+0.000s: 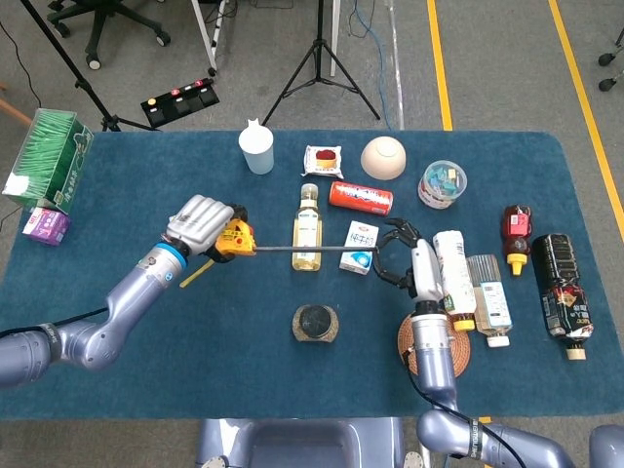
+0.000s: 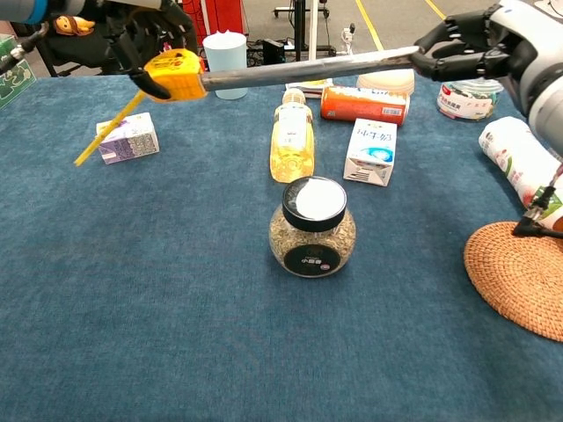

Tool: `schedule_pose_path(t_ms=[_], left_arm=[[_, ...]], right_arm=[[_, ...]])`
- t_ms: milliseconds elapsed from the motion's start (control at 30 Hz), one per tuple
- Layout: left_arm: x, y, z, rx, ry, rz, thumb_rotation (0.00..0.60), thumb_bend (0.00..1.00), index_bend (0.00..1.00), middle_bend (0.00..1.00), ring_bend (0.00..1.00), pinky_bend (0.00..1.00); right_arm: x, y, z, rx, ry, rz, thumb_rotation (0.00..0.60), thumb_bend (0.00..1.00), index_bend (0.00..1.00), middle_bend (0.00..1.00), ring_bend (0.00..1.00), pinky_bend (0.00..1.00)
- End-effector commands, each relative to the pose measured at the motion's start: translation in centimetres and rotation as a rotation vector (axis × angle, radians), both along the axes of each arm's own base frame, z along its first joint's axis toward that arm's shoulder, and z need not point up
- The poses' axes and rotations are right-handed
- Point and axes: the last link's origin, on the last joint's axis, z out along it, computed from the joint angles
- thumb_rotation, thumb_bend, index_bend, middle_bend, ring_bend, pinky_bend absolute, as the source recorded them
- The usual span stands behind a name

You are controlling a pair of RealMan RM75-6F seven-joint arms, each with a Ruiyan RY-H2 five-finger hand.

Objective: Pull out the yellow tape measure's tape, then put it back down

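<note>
My left hand grips the yellow tape measure above the blue table, left of centre. The same tape measure shows at the upper left of the chest view, held by the left hand, with a yellow strap hanging below it. Its tape is drawn out in a straight line to the right. My right hand pinches the tape's far end. In the chest view the tape spans across to the right hand at the upper right.
Under the tape lie a yellow oil bottle and a small white box. A dark-lidded jar sits nearer me, a woven coaster at the right. A white cup, red can, bowl and bottles lie behind and right.
</note>
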Motion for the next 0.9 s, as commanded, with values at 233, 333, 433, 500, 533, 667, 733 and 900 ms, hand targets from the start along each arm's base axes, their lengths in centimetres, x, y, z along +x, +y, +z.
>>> schedule_pose_path(t_ms=[233,333,433,500,533,667,733,900], left_arm=[[2.6,-0.3,-1.7,-0.012,-0.027,-0.004,0.600,0.28,0.62,0.53,0.50,0.67],[2.6,-0.2,-1.8,-0.004,-0.028,0.010,0.600,0.28,0.62,0.53,0.50,0.67],[2.5,-0.1,-1.9,-0.002,-0.025,0.021,0.600,0.28,0.62,0.53,0.50,0.67],[2.4,-0.1,-2.0,-0.004,-0.022,0.024,0.600,0.28,0.62,0.53,0.50,0.67],[2.4,-0.1,-2.0,-0.003,-0.019,0.023,0.600,0.28,0.62,0.53,0.50,0.67],[2.1,-0.1,-1.7,0.006,-0.014,0.022,0.600,0.28,0.62,0.53,0.50,0.67],[1.8,-0.1,-1.5,0.011,-0.009,0.022,0.600,0.28,0.62,0.53,0.50,0.67],[0.2,-0.3,-0.8,0.029,0.002,0.035,0.600,0.28,0.62,0.53,0.50,0.67]], right_arm=[[1.8,0.2,-1.4,0.054,-0.015,0.055,0.581,0.86,0.38,0.16,0.10,0.14],[1.5,0.2,-1.3,0.088,-0.003,0.077,0.584,0.61,0.20,0.10,0.06,0.12],[1.3,0.3,-1.1,0.121,0.013,0.098,0.581,0.29,0.07,0.06,0.03,0.11],[1.1,0.2,-0.9,0.137,0.029,0.107,0.584,0.14,0.02,0.04,0.02,0.10],[1.0,0.2,-0.8,0.142,0.036,0.112,0.583,0.09,0.01,0.04,0.01,0.10],[0.6,0.1,0.0,0.143,0.046,0.119,0.585,0.03,0.00,0.04,0.01,0.10],[0.4,0.0,0.3,0.136,0.048,0.119,0.582,0.03,0.00,0.04,0.01,0.10],[-0.4,-0.1,1.0,0.124,0.063,0.122,0.583,0.03,0.00,0.04,0.01,0.10]])
